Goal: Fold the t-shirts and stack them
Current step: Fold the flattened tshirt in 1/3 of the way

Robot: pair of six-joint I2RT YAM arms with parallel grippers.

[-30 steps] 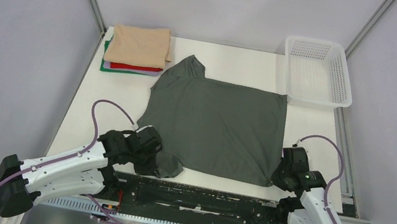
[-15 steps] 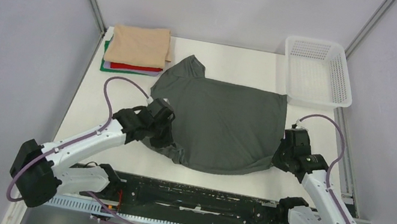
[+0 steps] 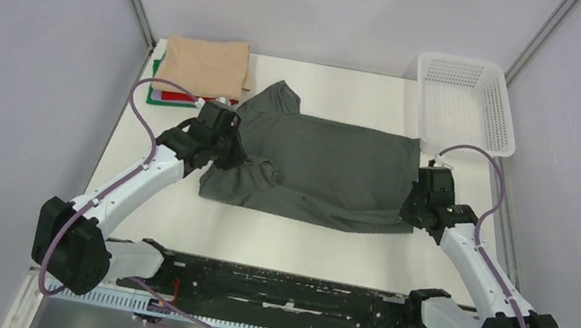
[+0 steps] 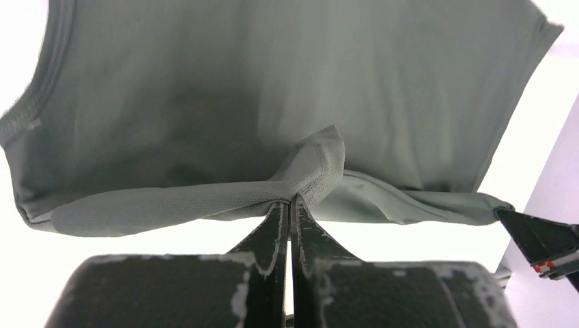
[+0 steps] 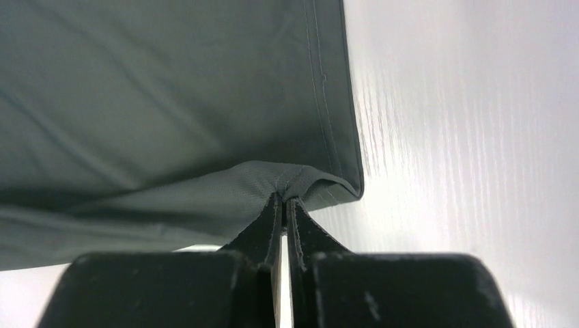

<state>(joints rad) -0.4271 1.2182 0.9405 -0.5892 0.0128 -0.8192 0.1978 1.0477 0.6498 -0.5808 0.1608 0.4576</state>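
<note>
Smooth white counter [image 3: 301, 241], pale grey walls all round. The charcoal t-shirt [image 3: 331, 166] lies mid-counter, a soft matte knit with its near edge lifted and doubled over. The left hand [image 4: 287, 203] is pinched tight on a bunched fold, the right hand [image 5: 283, 201] on the stitched hem corner. The tan-topped stack [image 3: 205, 65] sits far left, the white lattice basket [image 3: 464, 61] far right.

White moulded shells along left arm [image 3: 132, 186] and right arm [image 3: 479, 267], black housings at every joint up from the black base rail [image 3: 293, 287]. Loops a mauve cable [image 3: 133, 102] off each forearm. Ends in thin matt black fingers [image 4: 270, 232], edges and mounting blocks scuffed pale grey.
</note>
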